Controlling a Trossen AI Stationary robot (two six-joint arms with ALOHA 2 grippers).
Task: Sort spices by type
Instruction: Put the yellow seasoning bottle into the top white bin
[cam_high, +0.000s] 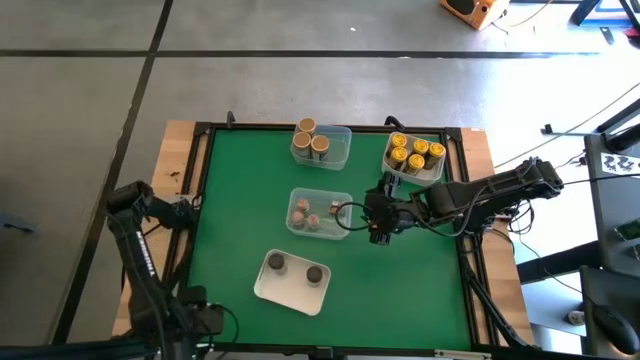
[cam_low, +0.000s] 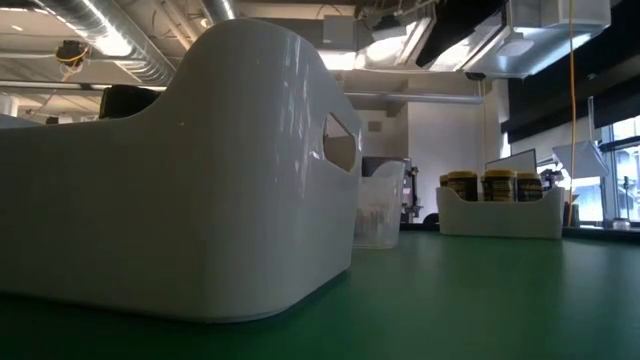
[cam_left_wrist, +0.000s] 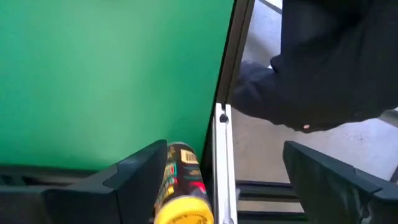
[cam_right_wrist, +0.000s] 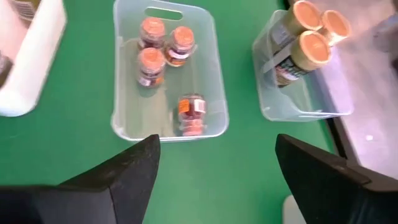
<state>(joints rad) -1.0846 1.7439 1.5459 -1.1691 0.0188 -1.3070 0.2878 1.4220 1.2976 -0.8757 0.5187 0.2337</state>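
Nearest the robot, a white tray (cam_high: 262, 289) lies toward the table's front edge with two dark-grey-topped spice jars (cam_high: 276, 263) standing in it, one at each end. In the low view its white wall (cam_low: 200, 180) fills most of the frame.

The left gripper (cam_left_wrist: 217, 180) is moving at the table's front left corner, over the black frame rail. Its fingers stand apart, and a yellow-capped spice jar (cam_left_wrist: 180, 193) stands upright below them, touching neither.

Farther in, at the middle of the green mat (cam_high: 240, 200), sits a clear tray (cam_high: 345, 200) holding four brownish-topped jars (cam_right_wrist: 152, 28): three upright in a cluster at one end and a fourth lying on its side (cam_right_wrist: 191, 115) at the end nearest the right gripper.

The right gripper (cam_high: 378, 222) hangs just beside this tray's right end, its arm reaching in from the table's right side. Its fingers (cam_right_wrist: 124, 177) are spread wide with nothing between them.

At the far edge, a second clear tray (cam_high: 340, 135) holds three tan-topped jars (cam_high: 305, 126) packed at its left end. To its right, near the far right corner, another white tray (cam_high: 425, 175) carries five yellow-topped jars (cam_high: 420, 147) standing close together.
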